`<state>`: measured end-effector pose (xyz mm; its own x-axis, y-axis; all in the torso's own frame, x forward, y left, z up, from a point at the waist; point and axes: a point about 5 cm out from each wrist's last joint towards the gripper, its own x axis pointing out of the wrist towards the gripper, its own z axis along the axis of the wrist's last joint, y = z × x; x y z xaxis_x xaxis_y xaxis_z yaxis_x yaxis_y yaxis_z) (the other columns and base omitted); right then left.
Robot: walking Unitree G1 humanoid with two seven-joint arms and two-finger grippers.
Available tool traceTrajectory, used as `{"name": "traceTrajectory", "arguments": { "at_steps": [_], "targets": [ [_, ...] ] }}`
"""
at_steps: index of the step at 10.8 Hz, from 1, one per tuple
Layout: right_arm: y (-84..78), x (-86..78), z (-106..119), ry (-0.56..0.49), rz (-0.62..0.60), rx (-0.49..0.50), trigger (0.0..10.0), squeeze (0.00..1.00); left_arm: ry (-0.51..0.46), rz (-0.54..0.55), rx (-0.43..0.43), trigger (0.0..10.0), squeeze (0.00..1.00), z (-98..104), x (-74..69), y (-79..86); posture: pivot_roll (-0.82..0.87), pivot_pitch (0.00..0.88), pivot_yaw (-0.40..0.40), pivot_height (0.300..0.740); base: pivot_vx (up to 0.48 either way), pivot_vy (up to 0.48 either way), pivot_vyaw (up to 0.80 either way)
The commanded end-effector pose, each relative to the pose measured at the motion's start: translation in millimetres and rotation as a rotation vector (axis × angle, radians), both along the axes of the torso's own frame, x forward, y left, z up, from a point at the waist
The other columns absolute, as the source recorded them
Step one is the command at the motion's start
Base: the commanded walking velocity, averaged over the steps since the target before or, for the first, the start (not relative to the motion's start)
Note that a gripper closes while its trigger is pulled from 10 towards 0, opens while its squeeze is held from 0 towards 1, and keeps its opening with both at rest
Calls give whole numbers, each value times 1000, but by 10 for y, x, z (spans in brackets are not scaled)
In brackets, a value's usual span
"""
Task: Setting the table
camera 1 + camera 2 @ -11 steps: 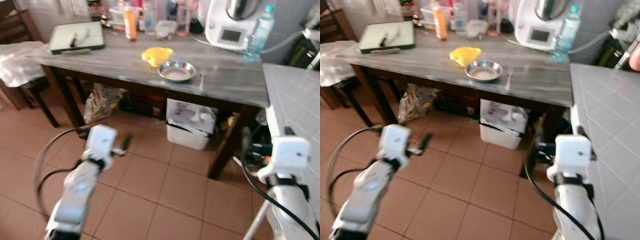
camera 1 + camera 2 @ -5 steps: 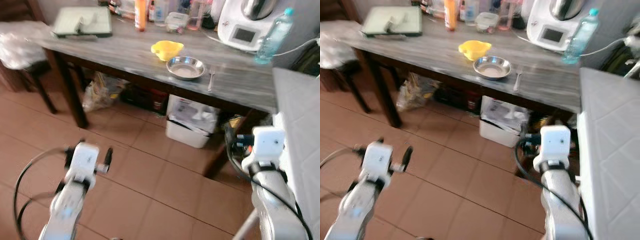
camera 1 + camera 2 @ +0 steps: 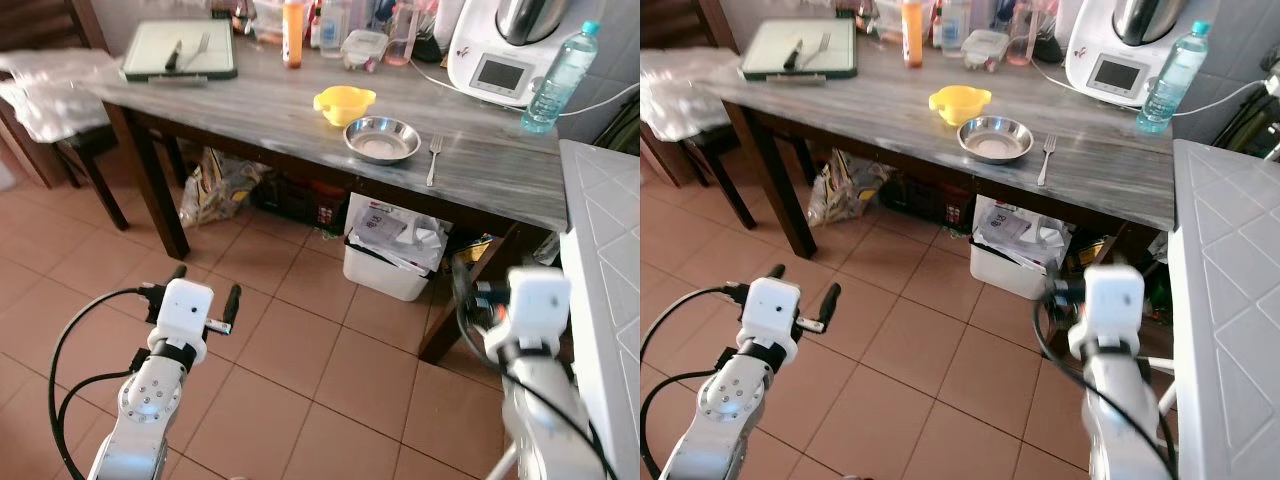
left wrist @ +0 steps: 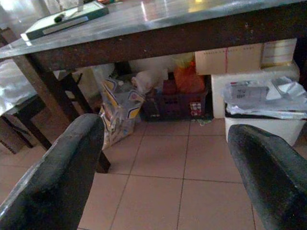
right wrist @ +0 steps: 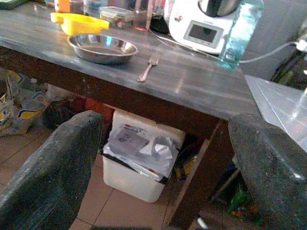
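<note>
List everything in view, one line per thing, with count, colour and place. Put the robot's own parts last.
table: 1, grey top, dark legs, ahead
steel bowl: 1, silver, near table's front edge
yellow dish: 1, behind the bowl
fork: 1, silver, right of the bowl
water bottle: 1, clear with blue cap, table's right end
kitchen machine: 1, white, table's back
tray: 1, green-rimmed, table's left end
bin: 1, white, under table
left hand: 1, black fingers, open, above floor
right hand: 1, open, facing table

A home kitchen: terracotta floor tiles (image 3: 300,350), a grey wooden worktop (image 3: 300,110) carrying a steel bowl (image 3: 381,139), fork (image 3: 433,160), food processor (image 3: 505,50) and water bottle (image 3: 562,65).
</note>
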<state>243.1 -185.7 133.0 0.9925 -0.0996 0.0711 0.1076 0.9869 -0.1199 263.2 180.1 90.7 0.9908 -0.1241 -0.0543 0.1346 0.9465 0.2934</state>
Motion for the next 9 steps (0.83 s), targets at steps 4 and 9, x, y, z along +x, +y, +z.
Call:
{"name": "traceTrajectory", "arguments": {
  "at_steps": [4, 9],
  "targets": [
    [19, 4, -12, -12, 22, -10, 10000, 0, 13, -4, 12, 10000, 0, -52, 17, -3, 129, 53, -39, 740, 0, 0, -377],
    [36, -37, -4, -22, -6, -23, 10000, 0, -14, -40, 8, 10000, 0, 82, 97, -133, 62, 54, 6, 740, 0, 0, -160]
  ]
}}
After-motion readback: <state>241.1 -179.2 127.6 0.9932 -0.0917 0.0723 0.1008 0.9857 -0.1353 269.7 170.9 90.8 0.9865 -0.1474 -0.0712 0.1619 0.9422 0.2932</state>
